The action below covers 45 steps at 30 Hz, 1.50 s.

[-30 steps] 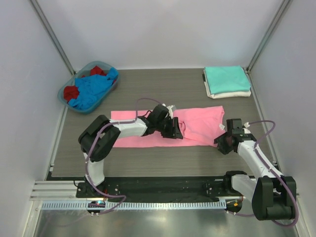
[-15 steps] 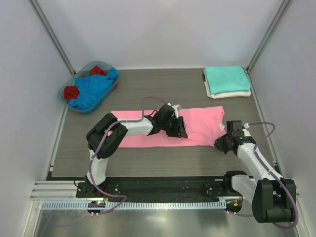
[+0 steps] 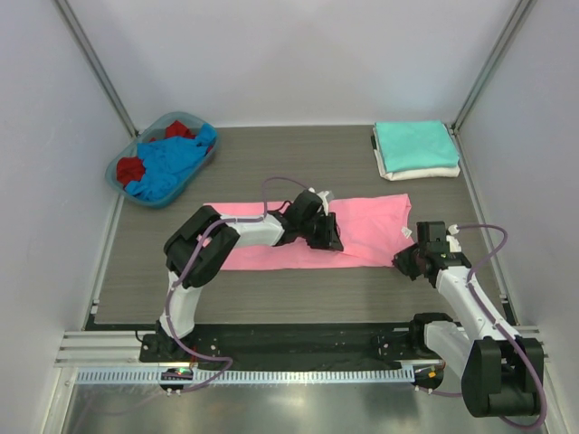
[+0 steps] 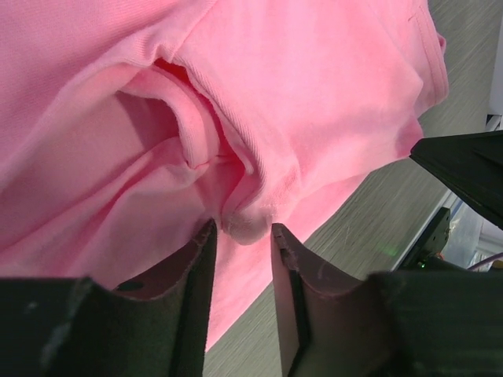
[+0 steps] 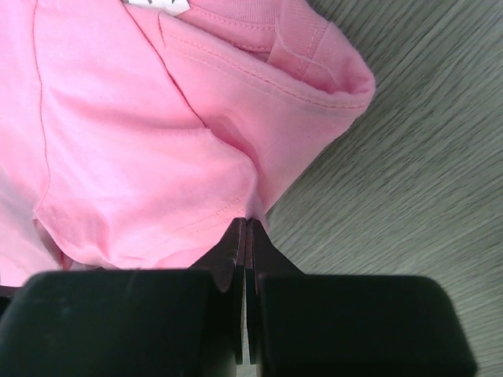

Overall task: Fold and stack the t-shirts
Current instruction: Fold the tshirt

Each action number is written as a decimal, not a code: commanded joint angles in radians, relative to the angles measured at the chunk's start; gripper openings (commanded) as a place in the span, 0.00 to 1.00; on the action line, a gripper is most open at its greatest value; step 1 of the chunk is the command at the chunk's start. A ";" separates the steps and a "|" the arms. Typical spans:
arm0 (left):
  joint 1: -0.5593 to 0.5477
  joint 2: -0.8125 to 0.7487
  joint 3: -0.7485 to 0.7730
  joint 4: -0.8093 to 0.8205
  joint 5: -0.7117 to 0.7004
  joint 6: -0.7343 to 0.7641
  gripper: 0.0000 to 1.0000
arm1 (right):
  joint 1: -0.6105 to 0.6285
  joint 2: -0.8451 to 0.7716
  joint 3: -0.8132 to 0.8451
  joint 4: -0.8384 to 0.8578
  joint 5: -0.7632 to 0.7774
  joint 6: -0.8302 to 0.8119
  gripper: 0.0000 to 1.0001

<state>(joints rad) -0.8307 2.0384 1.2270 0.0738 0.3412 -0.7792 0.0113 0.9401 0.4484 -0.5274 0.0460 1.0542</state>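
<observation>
The left gripper (image 4: 242, 236) now sits farther toward the right end of the pink t-shirt (image 3: 371, 226) than a second ago, its jaws narrower around a raised fold of cloth. The right gripper (image 5: 247, 224), parted earlier at the shirt's near right corner, is now pinched on that hem.

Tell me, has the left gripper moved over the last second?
Yes, the left gripper slid slightly right along the pink t-shirt, away from the basket.

White walls (image 3: 298, 54), grey wood-grain tabletop (image 3: 298, 154), metal corner posts (image 3: 98, 68).
</observation>
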 commanded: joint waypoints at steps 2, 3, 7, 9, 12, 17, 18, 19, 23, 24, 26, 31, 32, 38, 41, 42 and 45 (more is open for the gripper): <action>0.001 0.014 0.031 0.034 0.010 -0.005 0.31 | 0.003 -0.027 0.004 0.020 -0.011 0.010 0.01; -0.001 0.016 0.035 0.034 0.013 -0.008 0.25 | 0.001 -0.032 0.004 0.020 -0.012 0.012 0.01; 0.001 0.013 0.037 0.030 0.024 -0.026 0.11 | 0.003 -0.053 0.007 0.017 -0.011 0.012 0.01; -0.001 -0.001 0.035 0.021 0.027 -0.043 0.00 | 0.003 -0.057 0.013 0.009 -0.009 0.009 0.01; -0.001 -0.030 0.020 0.018 0.042 -0.074 0.00 | 0.001 -0.073 0.029 -0.017 0.008 0.000 0.01; -0.007 -0.092 -0.021 0.017 0.042 -0.150 0.00 | 0.001 -0.104 0.044 -0.042 0.034 -0.011 0.01; -0.008 -0.096 -0.023 0.006 0.032 -0.158 0.00 | 0.001 -0.118 0.044 -0.046 0.043 -0.011 0.01; -0.011 -0.102 -0.024 -0.009 0.021 -0.169 0.00 | 0.001 -0.124 0.044 -0.048 0.049 -0.017 0.01; -0.016 -0.121 -0.060 -0.012 -0.024 -0.184 0.00 | 0.003 -0.158 0.044 -0.057 0.072 -0.036 0.01; -0.015 -0.113 -0.055 -0.015 -0.019 -0.187 0.00 | 0.001 -0.161 0.046 -0.054 0.074 -0.042 0.01; -0.018 -0.097 -0.054 -0.017 0.005 -0.204 0.00 | 0.001 -0.167 0.046 -0.054 0.074 -0.056 0.01; -0.031 -0.083 -0.051 -0.034 -0.014 -0.215 0.00 | 0.001 -0.214 0.012 -0.057 0.054 -0.037 0.01; -0.033 -0.081 -0.043 -0.058 -0.016 -0.212 0.00 | 0.001 -0.231 0.001 -0.053 0.046 -0.030 0.01; -0.033 -0.055 -0.003 -0.121 -0.034 -0.183 0.00 | 0.001 -0.354 -0.099 -0.030 0.025 0.026 0.01; -0.033 -0.049 0.014 -0.152 -0.044 -0.172 0.00 | 0.001 -0.397 -0.138 -0.025 0.015 0.047 0.01; -0.031 -0.046 0.017 -0.160 -0.048 -0.166 0.00 | 0.003 -0.437 -0.146 -0.025 0.015 0.055 0.01; -0.033 -0.041 0.029 -0.189 -0.056 -0.155 0.00 | 0.001 -0.504 -0.165 -0.025 0.014 0.073 0.01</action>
<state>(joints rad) -0.8581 1.9881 1.2156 -0.0689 0.3046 -0.9623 0.0113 0.4934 0.2852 -0.5793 0.0628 1.0920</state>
